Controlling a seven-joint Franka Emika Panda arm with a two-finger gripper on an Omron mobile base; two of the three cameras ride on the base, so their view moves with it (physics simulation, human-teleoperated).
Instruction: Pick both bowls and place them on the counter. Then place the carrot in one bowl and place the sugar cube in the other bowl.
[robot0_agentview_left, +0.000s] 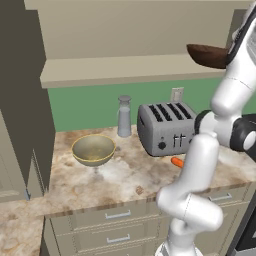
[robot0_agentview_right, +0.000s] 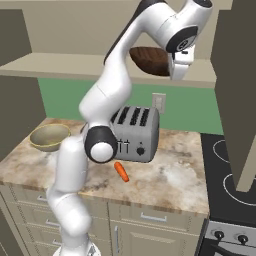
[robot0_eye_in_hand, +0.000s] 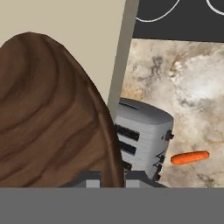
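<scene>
High up, wooden bowl (robot0_eye_in_hand: 52, 118) clamped in gripper (robot0_eye_in_hand: 111, 177) (rim pinched), above shelf (robot0_agentview_left: 125, 70)

Two bowls: beige bowl (robot0_agentview_left: 93, 149), wooden bowl (robot0_agentview_right: 149, 60); one carrot (robot0_agentview_right: 121, 171); one toaster (robot0_agentview_right: 135, 134).

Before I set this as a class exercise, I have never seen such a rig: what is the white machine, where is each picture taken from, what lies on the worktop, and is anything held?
All three pictures are computer-rendered. The white machine is a jointed robot arm on a base in a kitchen. Two pictures come from cameras on that base, behind the arm to its left and right. The third comes from a camera on the hand, looking along the claw.

On the mottled stone counter stand a beige bowl, a grey shaker and a grey toaster. A small orange carrot lies in front of the toaster, and a tiny brown sugar cube near the front edge.

The claw is shut on the rim of a dark wooden bowl, holding it high, level with the wall shelf.
</scene>
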